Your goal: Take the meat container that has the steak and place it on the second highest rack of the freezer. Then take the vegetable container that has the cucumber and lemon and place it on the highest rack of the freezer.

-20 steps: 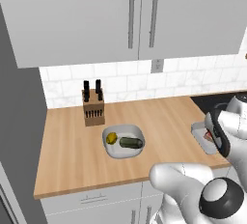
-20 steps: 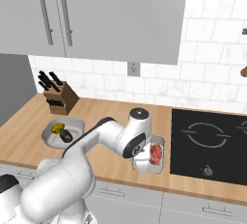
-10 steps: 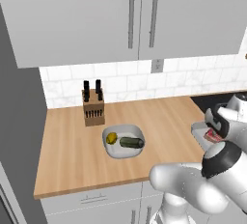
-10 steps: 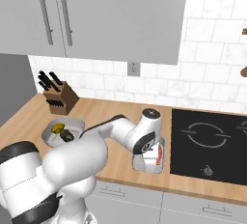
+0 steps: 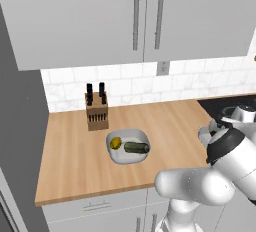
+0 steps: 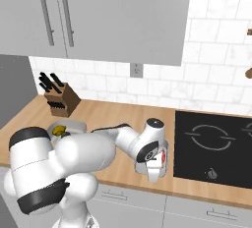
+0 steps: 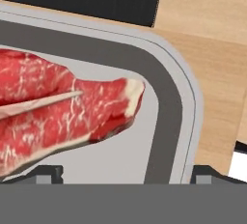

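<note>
The meat container [image 7: 169, 107] is a grey tray holding a raw red steak [image 7: 58, 107]; in the hand view it lies close below the hand, on the wooden counter beside the black cooktop. My gripper [image 7: 128, 174] is open, with one fingertip [image 7: 46, 172] inside the tray and the other outside its wall. From the right base view the gripper [image 6: 156, 167] hangs over the tray [image 6: 166, 149] at the counter's front edge. The vegetable container [image 5: 128, 147], a white bowl-like tray, holds a cucumber [image 5: 136, 147] and a lemon [image 5: 116, 143] at mid counter, well left of the gripper.
A knife block [image 5: 97, 111] stands at the back of the counter near the tiled wall. The black cooktop [image 6: 216, 143] lies right of the meat container. Upper cabinets [image 5: 135, 16] hang above. A tall grey appliance side [image 5: 20, 126] borders the counter's left end.
The hand has turned and dropped lower onto the near edge of the meat container, and the arm's elbow has swung forward toward the cameras. Both containers stay where they were.
</note>
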Controlling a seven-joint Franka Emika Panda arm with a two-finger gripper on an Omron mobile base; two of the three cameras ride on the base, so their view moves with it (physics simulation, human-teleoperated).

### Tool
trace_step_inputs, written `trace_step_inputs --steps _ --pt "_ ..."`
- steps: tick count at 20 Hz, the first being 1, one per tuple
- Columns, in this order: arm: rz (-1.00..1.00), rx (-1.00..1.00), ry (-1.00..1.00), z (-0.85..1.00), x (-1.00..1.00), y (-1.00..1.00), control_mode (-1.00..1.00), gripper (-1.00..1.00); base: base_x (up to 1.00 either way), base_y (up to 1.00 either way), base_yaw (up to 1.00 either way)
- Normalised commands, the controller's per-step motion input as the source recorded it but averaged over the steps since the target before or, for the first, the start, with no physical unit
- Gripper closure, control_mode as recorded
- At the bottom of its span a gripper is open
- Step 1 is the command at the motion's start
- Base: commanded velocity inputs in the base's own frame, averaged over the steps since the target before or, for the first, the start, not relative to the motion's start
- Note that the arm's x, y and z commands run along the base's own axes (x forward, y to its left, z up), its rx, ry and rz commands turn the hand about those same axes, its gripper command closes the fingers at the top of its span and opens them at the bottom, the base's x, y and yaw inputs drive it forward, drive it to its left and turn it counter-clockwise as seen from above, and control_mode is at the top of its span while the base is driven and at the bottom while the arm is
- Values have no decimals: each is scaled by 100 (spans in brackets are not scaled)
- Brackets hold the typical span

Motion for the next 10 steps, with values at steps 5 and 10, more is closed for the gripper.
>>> trace_step_inputs --steps 5,10 --pt "0 0 6 -27 -1 0 -100 -100 0 0 0" --pt "0 0 5 -35 0 0 -100 -100 0 0 0"
